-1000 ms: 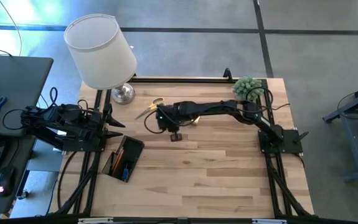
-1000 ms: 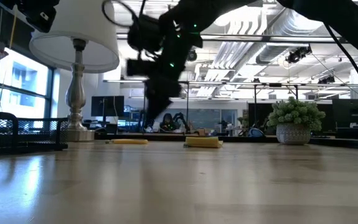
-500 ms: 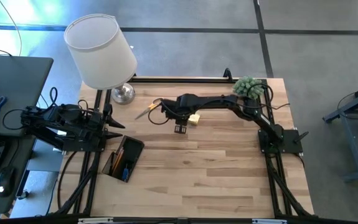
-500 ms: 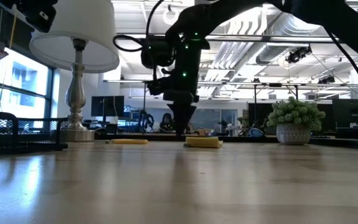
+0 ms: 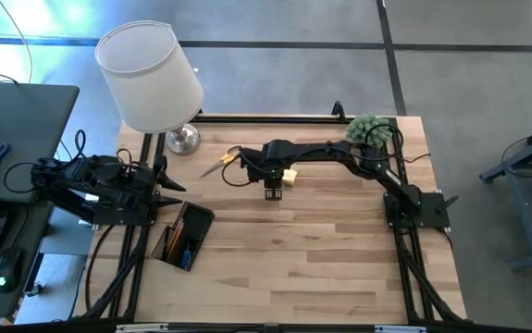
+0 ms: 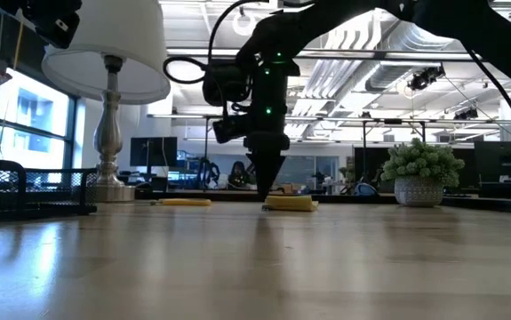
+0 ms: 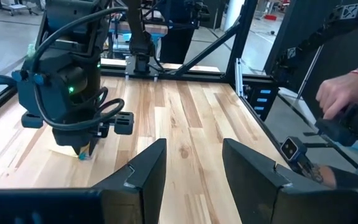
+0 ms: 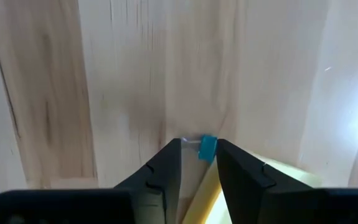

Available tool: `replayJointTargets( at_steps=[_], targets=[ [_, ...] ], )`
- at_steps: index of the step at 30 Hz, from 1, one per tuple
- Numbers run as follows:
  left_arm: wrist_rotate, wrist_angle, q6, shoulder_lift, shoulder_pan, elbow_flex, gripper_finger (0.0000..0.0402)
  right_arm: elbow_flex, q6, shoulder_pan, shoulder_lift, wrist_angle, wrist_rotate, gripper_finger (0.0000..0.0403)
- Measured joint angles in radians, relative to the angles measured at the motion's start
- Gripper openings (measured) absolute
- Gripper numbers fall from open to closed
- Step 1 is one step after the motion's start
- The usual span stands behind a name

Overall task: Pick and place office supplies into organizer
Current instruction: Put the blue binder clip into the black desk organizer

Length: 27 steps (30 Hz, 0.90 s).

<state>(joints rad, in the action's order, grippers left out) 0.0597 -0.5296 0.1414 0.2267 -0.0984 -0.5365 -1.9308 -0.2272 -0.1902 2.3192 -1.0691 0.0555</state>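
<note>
My right gripper points straight down at the table's middle, its tips on the wood right beside the yellow sticky-note pad. A small blue piece with a pale part sits between its fingertips. Yellow-handled scissors lie flat on the table, farther left. The black organizer stands near the left front with pens and pencils in it. My left gripper waits open at the table's left edge, above the organizer's far end. My right gripper has the small blue piece between its two fingertips, only at their free ends, and the piece with its pale part fills the gap. The fingers come from above, pointing down. The piece sits at table level against the pad's edge.
A white-shaded lamp on a chrome base stands at the far left corner. A small green plant stands at the far right. A person's hand shows beyond the table's near side. Bare wood stretches along the near half.
My right gripper has swung a little toward the table's right edge and far side, up to the sticky-note pad. It has tipped from a slant to straight down and sunk to the tabletop. Pad and scissors have stayed where they were.
</note>
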Motion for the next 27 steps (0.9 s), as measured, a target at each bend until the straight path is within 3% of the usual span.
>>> replayJointTargets(
  at_steps=[15, 27],
  targets=[
    [0.0, -0.002, 0.023, 0.0, 0.0, 0.0, 0.0145, -0.006, -0.026, 0.003, 0.051, -0.009, 0.023, 0.0091],
    [0.0, -0.003, 0.024, 0.0, 0.0, 0.0, 0.0145, -0.002, 0.064, 0.044, 0.048, -0.072, 0.065, 0.0057]
  ],
)
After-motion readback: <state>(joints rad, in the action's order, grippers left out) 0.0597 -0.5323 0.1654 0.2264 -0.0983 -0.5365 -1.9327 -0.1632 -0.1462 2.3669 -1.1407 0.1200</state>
